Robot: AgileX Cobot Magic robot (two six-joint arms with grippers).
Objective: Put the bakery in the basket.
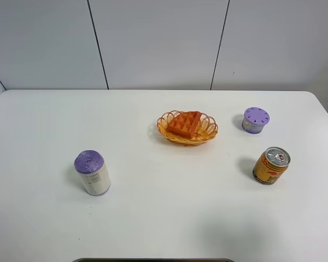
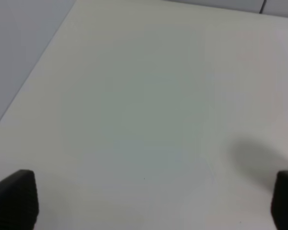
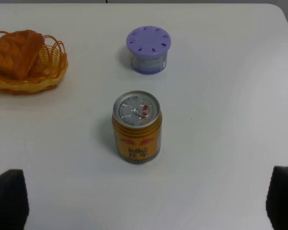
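Bakery [image 1: 185, 124]: one, basket [image 1: 206, 134]: one

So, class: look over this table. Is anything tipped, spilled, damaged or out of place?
Nothing stands out. The waffle lies inside the basket, the gold can, the purple-lidded tub and the purple-topped canister all stand upright, apart from one another, and the table shows no spill.

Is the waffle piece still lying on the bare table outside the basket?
No, the waffle piece lies inside the wicker basket, within its looped rim, in the high view.
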